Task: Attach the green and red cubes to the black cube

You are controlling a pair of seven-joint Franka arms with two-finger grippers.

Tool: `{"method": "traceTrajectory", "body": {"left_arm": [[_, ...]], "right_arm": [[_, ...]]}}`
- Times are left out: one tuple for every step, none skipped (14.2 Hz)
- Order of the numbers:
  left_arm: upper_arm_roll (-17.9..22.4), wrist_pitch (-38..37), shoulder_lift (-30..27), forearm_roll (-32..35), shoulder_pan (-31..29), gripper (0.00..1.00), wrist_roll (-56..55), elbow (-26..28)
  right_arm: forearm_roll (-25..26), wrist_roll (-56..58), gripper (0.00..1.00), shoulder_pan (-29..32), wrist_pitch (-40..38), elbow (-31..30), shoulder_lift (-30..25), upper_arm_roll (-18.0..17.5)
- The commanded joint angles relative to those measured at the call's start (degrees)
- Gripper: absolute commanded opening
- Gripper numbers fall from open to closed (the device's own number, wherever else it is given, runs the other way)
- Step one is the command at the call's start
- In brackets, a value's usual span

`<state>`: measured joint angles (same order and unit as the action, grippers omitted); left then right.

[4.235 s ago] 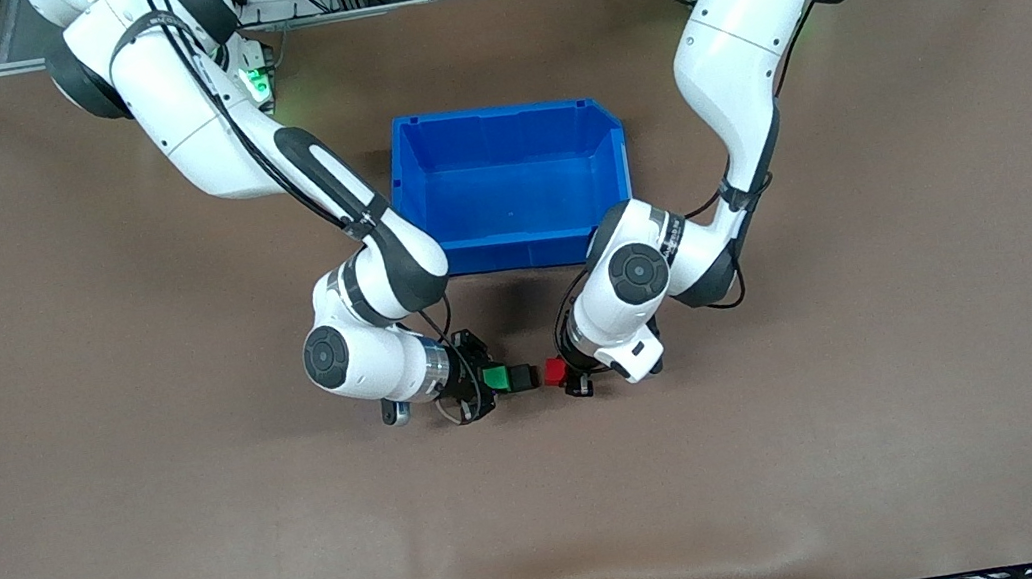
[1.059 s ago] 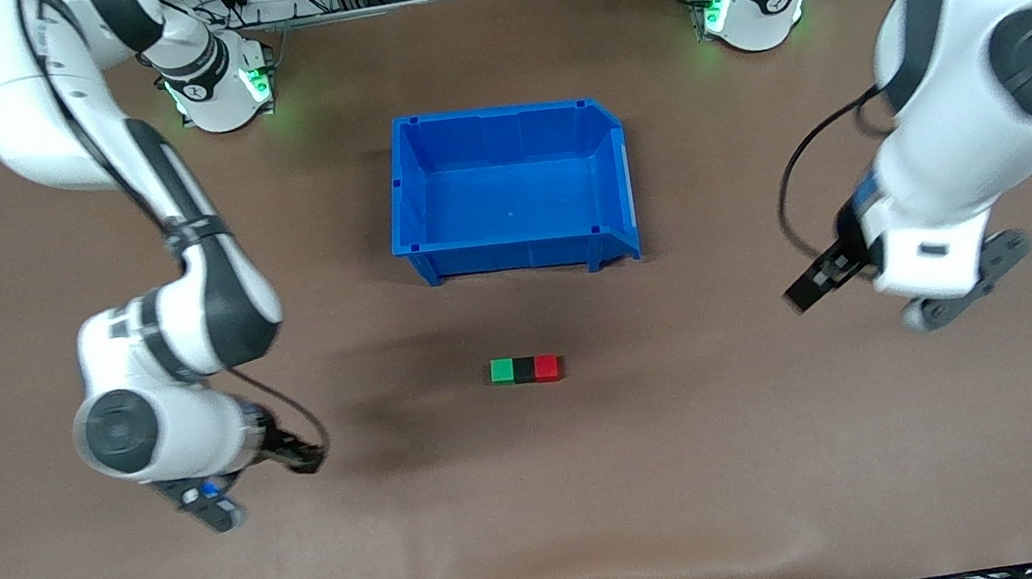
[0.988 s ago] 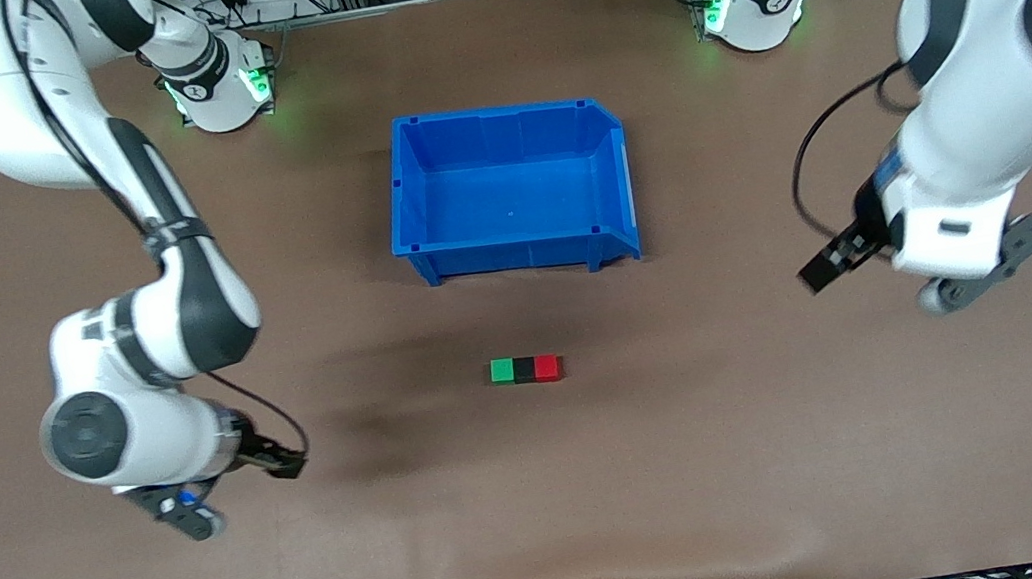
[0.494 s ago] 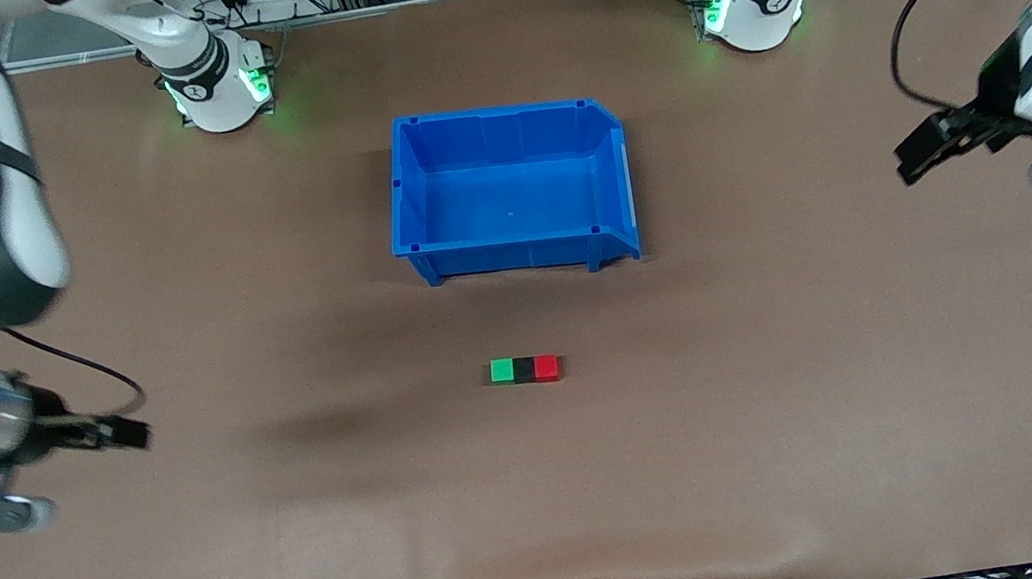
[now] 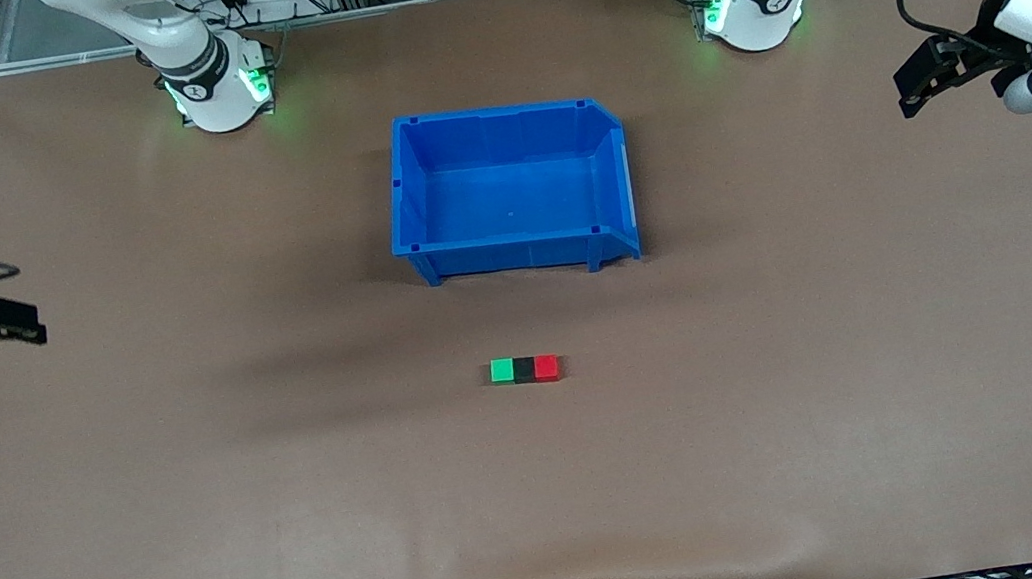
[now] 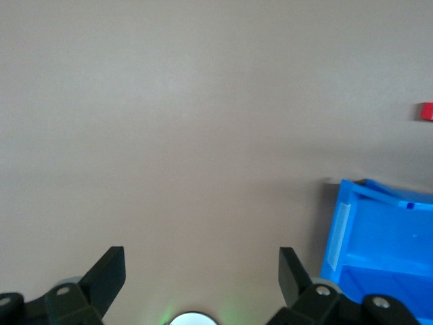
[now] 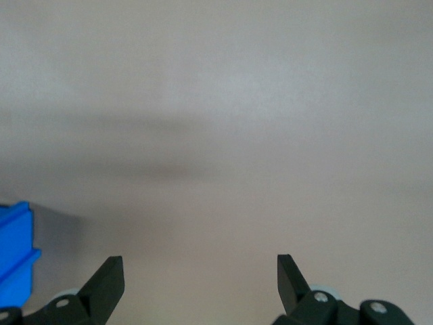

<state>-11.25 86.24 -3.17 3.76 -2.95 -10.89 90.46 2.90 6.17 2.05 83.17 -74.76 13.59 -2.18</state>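
Note:
The green cube (image 5: 502, 370), the black cube (image 5: 523, 369) and the red cube (image 5: 546, 367) lie in one touching row on the table, black in the middle, nearer the front camera than the blue bin. My right gripper (image 5: 28, 324) is open and empty, up over the table's right-arm end. My left gripper (image 5: 912, 88) is open and empty, up over the left-arm end. In the left wrist view the gripper (image 6: 201, 271) stands wide open over bare table, and the red cube (image 6: 426, 112) shows at the frame's edge. The right wrist view shows the open gripper (image 7: 199, 274) over bare table.
The empty blue bin (image 5: 519, 254) stands mid-table between the cubes and the arm bases; it also shows in the left wrist view (image 6: 352, 223) and the right wrist view (image 7: 13, 250). The left arm's base, lit green (image 5: 751, 4), and the right arm's base (image 5: 210, 85) stand along the table's edge.
Both arms have let go of the cubes and swung away to their own ends of the table, rising. The three cubes have stayed joined in place.

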Motion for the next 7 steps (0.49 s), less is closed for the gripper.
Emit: {"method": "traceTrajectory", "body": {"left_arm": [[-0.1,-0.6,-0.8,0.1,-1.6,1.00,3.5,0.6],[-0.2,-0.6,-0.4,0.3,-1.5,1.00,4.1,-0.4],[-0.2,-0.6,-0.3,0.5,-1.5,1.00,4.2,-0.6],[-0.2,-0.5,-0.2,0.3,-1.6,1.00,4.3,-0.8],[-0.2,-0.5,0.4,0.4,-1.7,1.00,4.4,-1.4],[-0.2,-0.6,0.5,0.4,-1.6,1.00,4.4,-1.5],[-0.2,-0.6,0.4,0.4,-1.5,1.00,4.4,-1.5]], "right_arm": [[-2.5,1.4,1.00,2.9,11.1,-20.6,-13.6,-0.8],[-2.4,1.0,1.00,3.0,11.9,-23.2,-15.8,-0.9],[-2.1,0.3,1.00,2.5,9.2,-22.5,-15.9,-1.2],[-1.8,-0.3,1.00,2.2,9.5,-22.4,-15.6,-1.5],[-1.8,-0.4,1.00,2.2,10.9,-21.4,-15.2,-1.5],[-2.0,-0.6,1.00,2.2,10.6,-19.7,-14.5,-1.4],[-2.1,-0.3,1.00,2.4,9.9,-16.4,-13.2,-1.4]]}}
